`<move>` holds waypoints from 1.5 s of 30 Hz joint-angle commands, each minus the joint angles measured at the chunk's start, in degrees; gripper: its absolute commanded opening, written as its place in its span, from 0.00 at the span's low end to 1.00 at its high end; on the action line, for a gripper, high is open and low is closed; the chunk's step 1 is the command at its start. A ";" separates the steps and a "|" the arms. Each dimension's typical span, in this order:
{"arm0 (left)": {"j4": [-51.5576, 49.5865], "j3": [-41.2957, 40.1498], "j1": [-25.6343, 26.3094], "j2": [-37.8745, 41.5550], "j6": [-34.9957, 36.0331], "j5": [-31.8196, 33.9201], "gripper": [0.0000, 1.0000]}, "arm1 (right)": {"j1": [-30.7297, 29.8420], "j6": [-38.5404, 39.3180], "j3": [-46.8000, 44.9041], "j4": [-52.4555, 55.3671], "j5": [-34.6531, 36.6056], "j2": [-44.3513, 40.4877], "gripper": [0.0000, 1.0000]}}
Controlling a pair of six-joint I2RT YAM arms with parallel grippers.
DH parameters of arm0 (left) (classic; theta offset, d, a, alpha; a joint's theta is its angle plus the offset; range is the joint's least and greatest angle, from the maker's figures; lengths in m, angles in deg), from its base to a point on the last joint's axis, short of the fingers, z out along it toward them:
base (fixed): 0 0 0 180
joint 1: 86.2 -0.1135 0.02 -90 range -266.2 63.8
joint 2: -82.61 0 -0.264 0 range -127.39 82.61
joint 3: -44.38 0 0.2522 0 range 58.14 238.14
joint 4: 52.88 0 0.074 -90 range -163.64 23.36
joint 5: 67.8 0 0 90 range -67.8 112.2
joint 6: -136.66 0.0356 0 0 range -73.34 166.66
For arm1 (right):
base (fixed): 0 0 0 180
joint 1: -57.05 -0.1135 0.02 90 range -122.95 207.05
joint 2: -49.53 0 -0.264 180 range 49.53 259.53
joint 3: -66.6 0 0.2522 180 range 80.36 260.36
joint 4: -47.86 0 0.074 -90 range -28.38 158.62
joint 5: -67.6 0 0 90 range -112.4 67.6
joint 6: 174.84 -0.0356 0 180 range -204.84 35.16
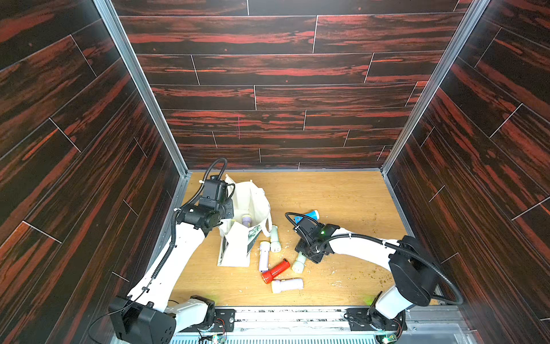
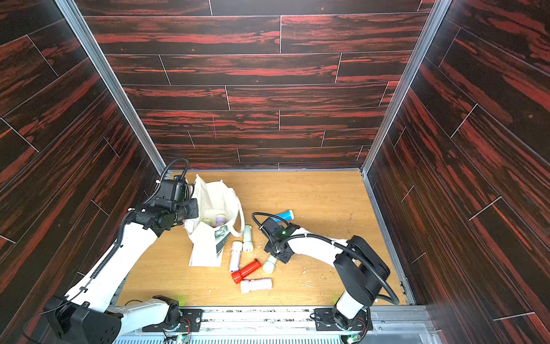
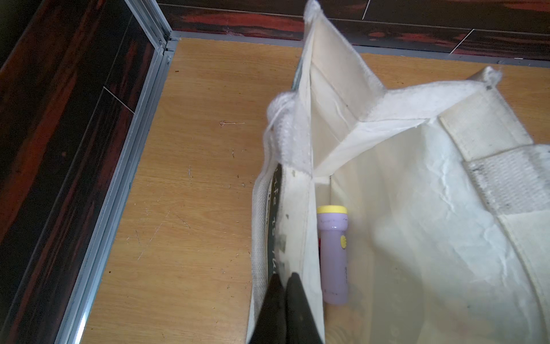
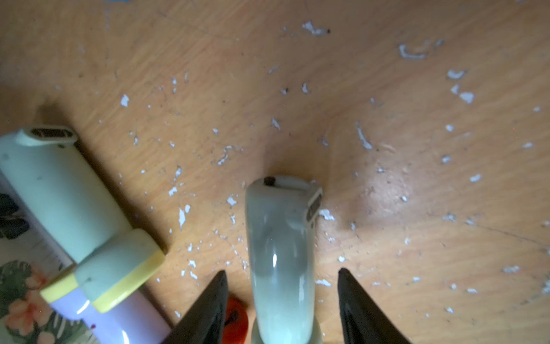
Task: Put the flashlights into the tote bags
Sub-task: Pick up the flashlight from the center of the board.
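Above pale flashlight [image 4: 279, 253], right arm [image 1: 363, 244] low, fingers [image 4: 205, 312] astride.

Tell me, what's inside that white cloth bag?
Inside the tote bag, a lilac flashlight with a yellow head rests against one wall, and a top view shows a cream flashlight beside it. The bag's folded near wall hides the rest of the bottom.

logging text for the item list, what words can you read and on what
"Life is": tote bag, on its dark print, left wrist view; later words blurred.
Small print on the lilac flashlight inside it: too small to read.
No other text.
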 commanded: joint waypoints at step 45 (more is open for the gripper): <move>-1.62 0.98 0.35 0.70 0.85 -2.46 0.00 | 1.89 0.75 1.61 0.96 0.00 4.07 0.35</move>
